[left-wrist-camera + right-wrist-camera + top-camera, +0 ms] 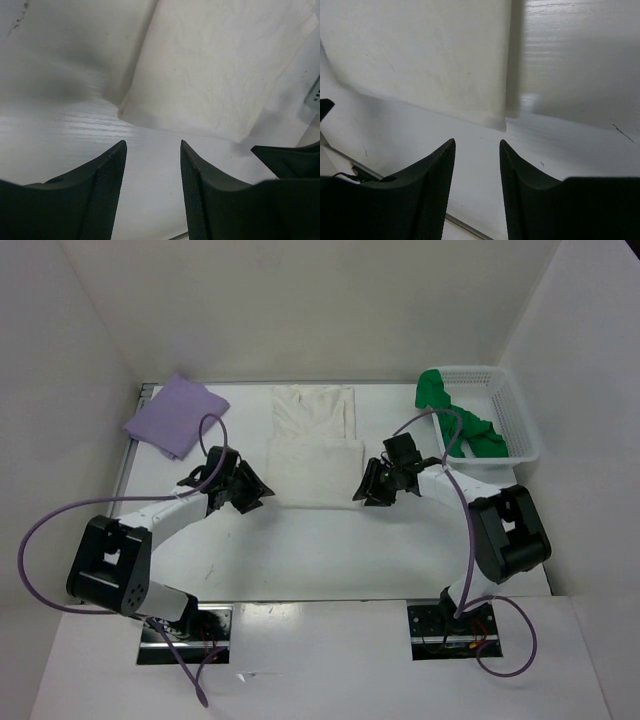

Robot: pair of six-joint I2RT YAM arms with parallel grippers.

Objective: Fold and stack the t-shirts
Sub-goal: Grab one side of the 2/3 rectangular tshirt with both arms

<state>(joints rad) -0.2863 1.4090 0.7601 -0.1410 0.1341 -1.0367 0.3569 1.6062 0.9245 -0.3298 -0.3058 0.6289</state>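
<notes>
The white t-shirt [314, 445] lies in the middle of the table, its near half folded back over itself. My left gripper [262, 492] is open and empty just off its near left corner [125, 111]. My right gripper [358, 496] is open and empty just off its near right corner [501, 122]. The white cloth fills the far part of both wrist views [220, 65] [420, 50]. The lavender t-shirt [176, 415] lies folded at the far left. The green t-shirt [452, 408] hangs crumpled in and over the basket.
A white plastic mesh basket [525, 425] stands at the far right of the table. White walls close in the back and both sides. Purple cables loop from both arms over the table's near part.
</notes>
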